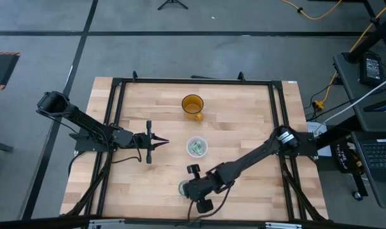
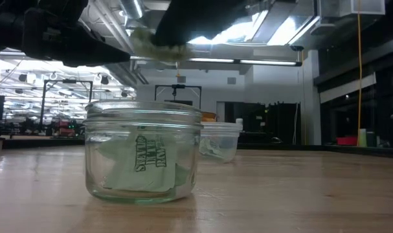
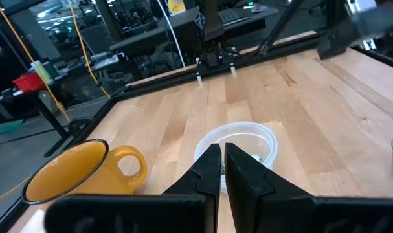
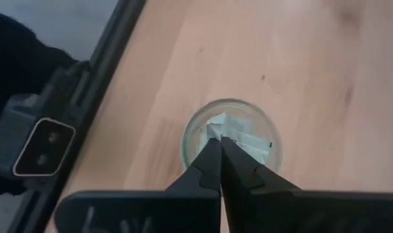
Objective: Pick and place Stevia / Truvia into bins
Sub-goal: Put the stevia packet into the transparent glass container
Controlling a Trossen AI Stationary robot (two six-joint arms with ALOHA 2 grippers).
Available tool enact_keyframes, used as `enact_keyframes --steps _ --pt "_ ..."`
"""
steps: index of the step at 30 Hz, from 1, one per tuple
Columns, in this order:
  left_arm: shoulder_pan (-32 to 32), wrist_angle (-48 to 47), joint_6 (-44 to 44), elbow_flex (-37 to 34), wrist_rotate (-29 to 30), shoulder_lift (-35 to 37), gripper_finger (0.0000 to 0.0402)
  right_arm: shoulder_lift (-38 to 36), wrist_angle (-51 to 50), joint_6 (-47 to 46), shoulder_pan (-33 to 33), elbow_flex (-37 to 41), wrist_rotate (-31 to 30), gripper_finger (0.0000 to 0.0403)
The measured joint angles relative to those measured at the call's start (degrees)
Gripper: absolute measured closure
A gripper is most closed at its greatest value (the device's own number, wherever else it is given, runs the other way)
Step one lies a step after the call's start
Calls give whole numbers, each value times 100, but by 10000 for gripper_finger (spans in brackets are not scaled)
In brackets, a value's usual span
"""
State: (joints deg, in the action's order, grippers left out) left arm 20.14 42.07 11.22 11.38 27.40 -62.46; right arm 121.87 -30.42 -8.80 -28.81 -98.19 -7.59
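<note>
A small greenish glass jar (image 1: 182, 187) stands near the table's near edge, with green-and-white sachets (image 2: 147, 162) lying inside it. My right gripper (image 4: 215, 139) hovers right above the jar's mouth, shut on a sachet (image 2: 154, 44). A wider whitish clear container (image 1: 196, 147) holding more sachets stands at the table's middle. My left gripper (image 1: 162, 143) is shut and empty, just left of that container (image 3: 254, 139). My right gripper pinches a pale green-and-white sachet (image 4: 214, 124) between its two fingertips, coming from above and pointing down. Which edge it has cannot be told. The sachet hangs below the fingers, lifted clear, over the jar's open mouth (image 4: 261, 129).
An orange cup with a handle (image 1: 193, 105) stands toward the far edge; it also shows in the left wrist view (image 3: 73, 171). A black frame (image 1: 116, 95) runs around the tabletop. A small camera (image 4: 41, 142) sits on the near rail close to the jar.
</note>
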Motion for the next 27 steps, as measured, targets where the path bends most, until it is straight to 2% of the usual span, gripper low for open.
enact_keyframes --steps 8,19,27 --pt "0 10 0 2 0 0 384 264 112 -68 89 0 311 403" --pt "0 10 -2 0 0 0 384 447 320 -135 183 2 342 403" --pt "0 12 -6 0 -2 0 384 640 351 -155 251 4 597 403"
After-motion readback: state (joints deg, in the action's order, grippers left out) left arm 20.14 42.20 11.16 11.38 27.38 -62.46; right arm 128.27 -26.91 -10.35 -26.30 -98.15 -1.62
